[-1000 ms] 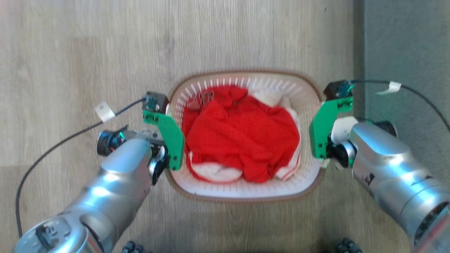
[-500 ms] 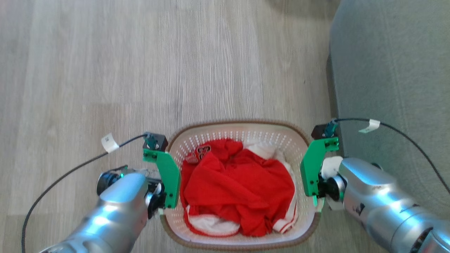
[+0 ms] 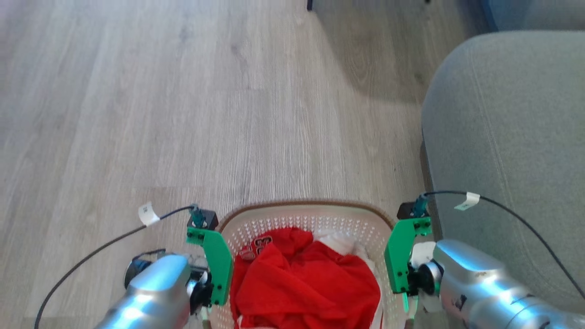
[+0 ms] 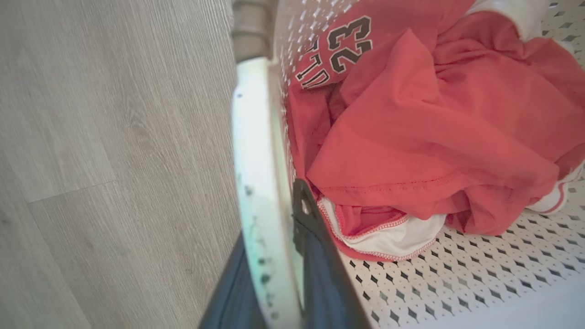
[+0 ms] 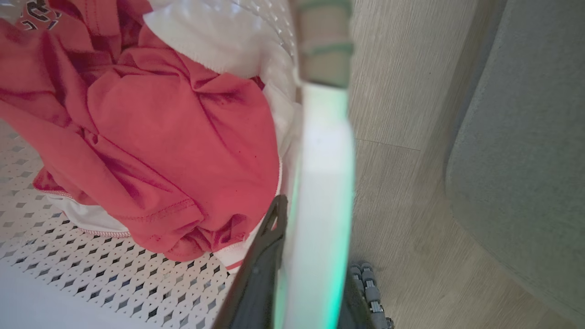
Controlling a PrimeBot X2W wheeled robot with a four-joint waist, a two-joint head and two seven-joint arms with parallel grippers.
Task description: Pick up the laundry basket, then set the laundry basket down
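Cream laundry basket (image 3: 315, 217) held between pincers (image 4: 274, 283) (image 5: 311, 283).

A grey fabric couch (image 3: 512, 137) with a rounded corner is standing on the floor (image 3: 183, 114), whose pale grey-brown wood-look planks are stretching away to the couch's left. Just beyond the couch's far corner a soft shadow (image 3: 365, 55) is lying across the planks, and a thin dark leg (image 3: 310, 4) is poking in past it. Behind the couch something blue (image 3: 525, 13) is showing, too cropped to identify. Uneven light is falling on the planks.
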